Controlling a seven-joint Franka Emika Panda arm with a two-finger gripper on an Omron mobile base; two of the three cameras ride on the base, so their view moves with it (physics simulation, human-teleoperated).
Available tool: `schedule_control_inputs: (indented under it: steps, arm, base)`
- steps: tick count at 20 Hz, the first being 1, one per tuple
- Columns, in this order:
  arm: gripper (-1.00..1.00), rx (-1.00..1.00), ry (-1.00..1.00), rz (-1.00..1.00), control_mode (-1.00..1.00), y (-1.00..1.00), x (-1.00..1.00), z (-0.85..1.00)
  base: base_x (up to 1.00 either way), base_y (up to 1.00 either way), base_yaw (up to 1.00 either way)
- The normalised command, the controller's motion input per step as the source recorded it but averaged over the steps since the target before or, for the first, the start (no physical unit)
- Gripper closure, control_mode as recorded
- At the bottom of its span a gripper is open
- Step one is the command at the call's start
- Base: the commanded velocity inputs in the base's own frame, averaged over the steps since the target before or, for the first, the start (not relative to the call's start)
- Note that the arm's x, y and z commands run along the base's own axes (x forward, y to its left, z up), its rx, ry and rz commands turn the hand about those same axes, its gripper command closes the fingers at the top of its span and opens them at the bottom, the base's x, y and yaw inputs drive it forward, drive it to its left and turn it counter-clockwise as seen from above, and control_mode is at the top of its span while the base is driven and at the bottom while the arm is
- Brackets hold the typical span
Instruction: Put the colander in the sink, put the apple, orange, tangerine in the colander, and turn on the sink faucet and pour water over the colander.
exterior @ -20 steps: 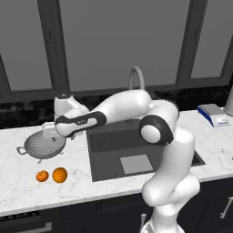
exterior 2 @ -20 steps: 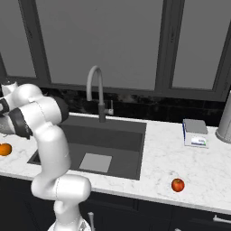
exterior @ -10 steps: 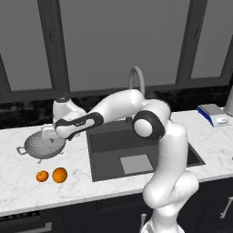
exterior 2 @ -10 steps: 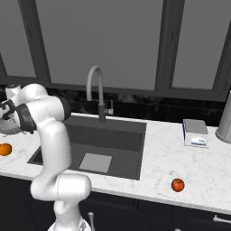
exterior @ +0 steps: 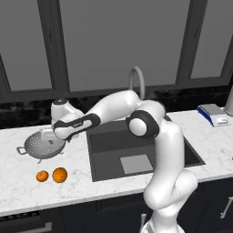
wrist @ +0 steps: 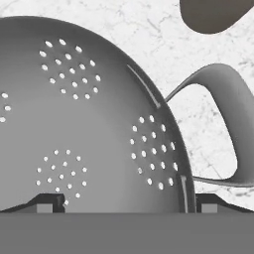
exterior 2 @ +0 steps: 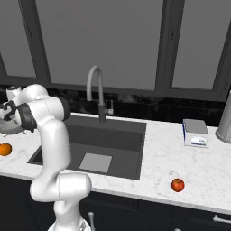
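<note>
Writing: none can be read on any object; the small scale (exterior 2: 195,133) near the counter's right end has a blurred front panel.
Counter: white marble (exterior: 27,191) veined with grey, running along a dark tiled back wall.
Colander: shiny grey metal bowl (exterior: 42,145), upright on the counter left of the sink, towards the back edge; clusters of small round holes show inside (wrist: 89,134), and a flat curved loop handle juts from the rim; the two handles line up roughly along the counter's length.
Gripper: released (wrist: 124,203), jaws spread wide, one dark tip inside the bowl and one outside, straddling the rim beside the loop handle; nothing clamped.
Sink: dark grey rectangular basin (exterior: 177,148) with a paler square patch on its floor.
Sink faucet: tall grey gooseneck (exterior 2: 96,92) at the sink's back edge, small side lever.
Orange: larger bright ball (exterior: 59,174) near the counter's front edge, left of the sink.
Tangerine: smaller ball (exterior: 42,176) just left of the orange.
Apple: red, round (exterior 2: 177,185), near the front edge right of the sink.
</note>
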Motion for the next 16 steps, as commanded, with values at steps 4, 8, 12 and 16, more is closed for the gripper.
schedule_control_inputs:
  steps: [4,8,12,16]
  arm:
    - [-1.00,0.00,0.02,0.00,-1.00,0.00,0.00,-0.20]
    - [-1.00,0.00,0.03,0.00,-1.00,0.00,0.00,-0.13]
    - [-1.00,0.00,0.02,0.00,-1.00,0.00,0.00,-0.17]
    - [1.00,0.00,0.00,0.00,-1.00,0.00,0.00,-0.10]
  base:
    - [0.00,0.00,0.00]
    - [0.00,0.00,0.00]
    - [0.00,0.00,0.00]
    - [0.00,0.00,0.00]
